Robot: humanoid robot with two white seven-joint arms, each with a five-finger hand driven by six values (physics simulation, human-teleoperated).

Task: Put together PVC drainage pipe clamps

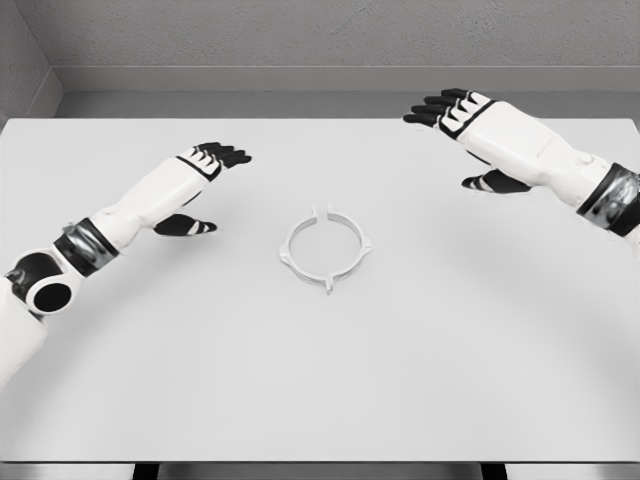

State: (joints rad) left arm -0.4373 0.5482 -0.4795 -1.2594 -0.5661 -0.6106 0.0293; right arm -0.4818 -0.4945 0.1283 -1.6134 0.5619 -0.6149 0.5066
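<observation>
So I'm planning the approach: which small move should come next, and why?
Probably bring the left hand in toward the clamp. The clamp lies untouched mid-table, both hands are open and apart from it, and the left looks nearer than the right hand.

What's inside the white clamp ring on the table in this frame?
Only bare white table shows inside the clamp ring; no pipe or other part sits there. Nothing covers the ring: the left hand and right hand are apart from it.

White clamp ring (pixel 326 249) between two open hands
</observation>
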